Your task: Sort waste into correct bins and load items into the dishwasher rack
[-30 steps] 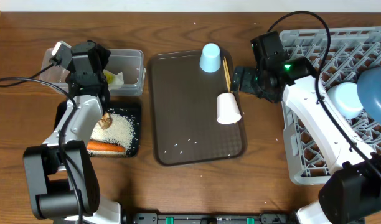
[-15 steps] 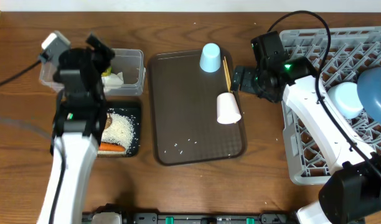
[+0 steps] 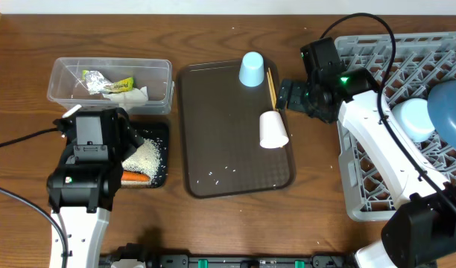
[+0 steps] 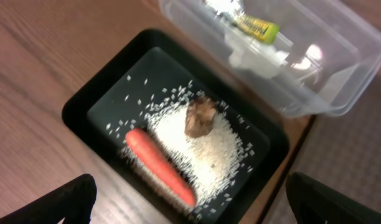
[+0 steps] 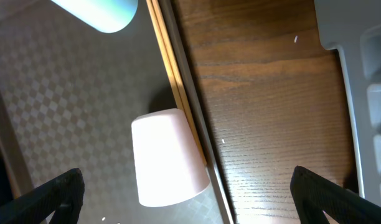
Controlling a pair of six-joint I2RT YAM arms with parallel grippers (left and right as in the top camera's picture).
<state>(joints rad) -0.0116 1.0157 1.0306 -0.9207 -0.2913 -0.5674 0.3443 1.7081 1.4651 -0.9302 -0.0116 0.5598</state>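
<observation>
Rack-loading seems in hand: left gripper [image 4: 190,208] and right gripper [image 3: 287,95] both gape empty, the right poised at the brown serving tray's [image 3: 213,119] right edge near the tipped white cup [image 3: 273,130], which it should next straddle and clamp.

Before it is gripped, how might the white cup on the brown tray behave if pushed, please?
Lying on its side, the white cup would probably roll, curving because it tapers. The brown tray has a raised rim that might stop it.
</observation>
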